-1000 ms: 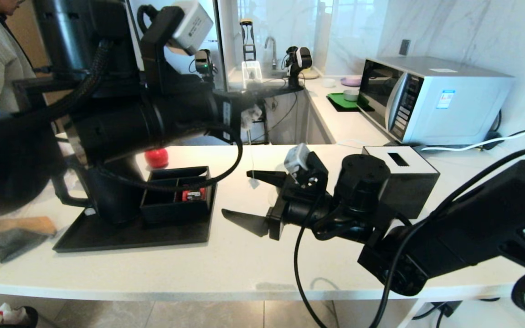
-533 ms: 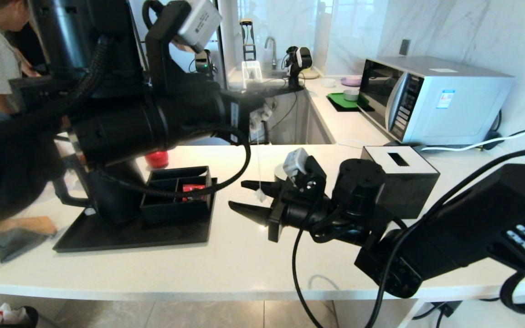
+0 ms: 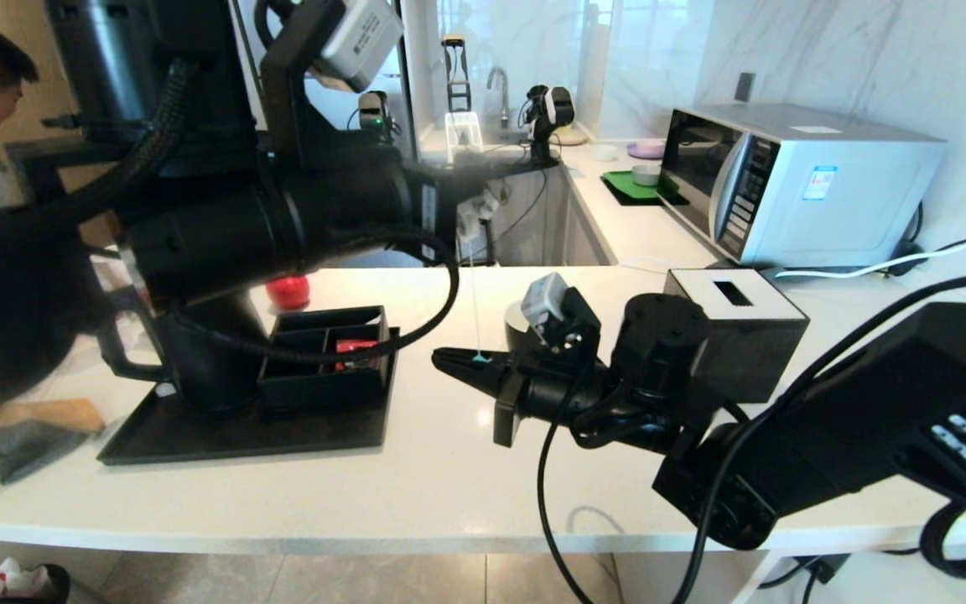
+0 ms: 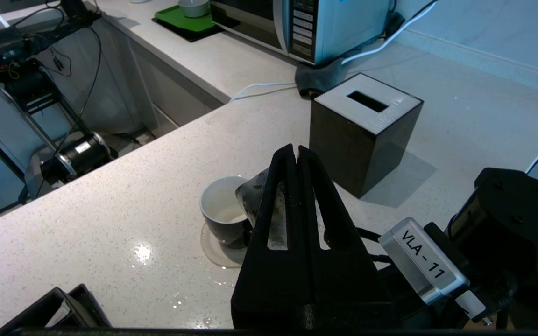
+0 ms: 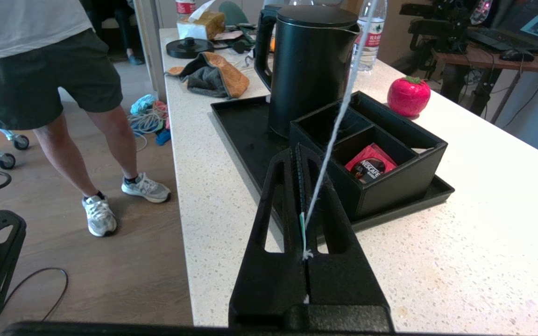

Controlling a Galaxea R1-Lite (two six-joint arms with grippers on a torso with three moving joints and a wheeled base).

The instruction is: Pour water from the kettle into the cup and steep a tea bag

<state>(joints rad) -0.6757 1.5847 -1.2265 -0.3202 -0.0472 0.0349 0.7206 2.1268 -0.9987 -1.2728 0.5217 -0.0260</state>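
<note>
Right end effector, mid-frame in the head view, is clenched on the string's tag; left end effector grasps the tea bag over the cup. Next, I judge: lower it in.

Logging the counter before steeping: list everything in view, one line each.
kettle: one, matte black, on the tray
tray: one, black, on the white counter
compartment box: one, black, on the tray beside the kettle
sachet: one, red, inside the box
cup: one, dark with white inside, on the counter
tea bag: one, greyish, white string, above the cup
tissue box: one, black with white top, near the cup
microwave: one, silver, back counter
left tool: shut on the tea bag's pouch
right tool: shut on the string's end
</note>
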